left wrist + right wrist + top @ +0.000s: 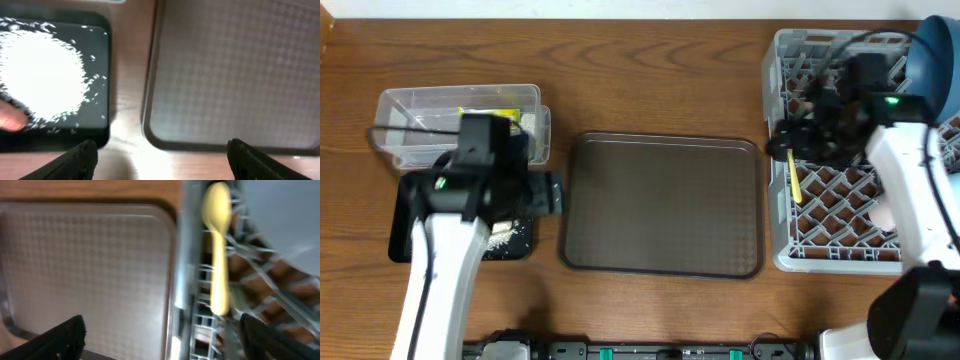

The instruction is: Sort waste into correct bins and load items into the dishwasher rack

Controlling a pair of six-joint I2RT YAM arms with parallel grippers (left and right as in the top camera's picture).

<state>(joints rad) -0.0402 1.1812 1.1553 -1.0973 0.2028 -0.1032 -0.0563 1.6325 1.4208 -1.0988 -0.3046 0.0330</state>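
Where the arms hang: left arm over the table's (650, 60) left side, right arm over the rack on the right.
Left gripper (162, 165): released, fingers spread wide with nothing between them; it hovers above the gap between the black tray and the brown serving tray.
Right gripper (165, 340): released as well, fingers far apart and empty, above the rack's left edge.
Black tray (102, 135): flat on the table, just left of the brown serving tray (660, 205), a strip of wood between the two.
Rice bits (45, 75): heaped in a white mound inside the black tray, with loose grains scattered round it.
Orange piece (11, 120): at the mound's lower left edge, too blurred to name.
Clear tub (400, 105): behind the black tray, partly under the left arm.
Snack wrapper (510, 117): yellow-green, lying inside the clear tub.
Rack (840, 225): grey, at the table's right side, just beside the brown serving tray.
Spoon (219, 265): pale yellow, lying loose on the lattice along the rack's left edge, clear of the gripper.
Dark-blue bowl (932, 60): standing in the rack's far right corner.
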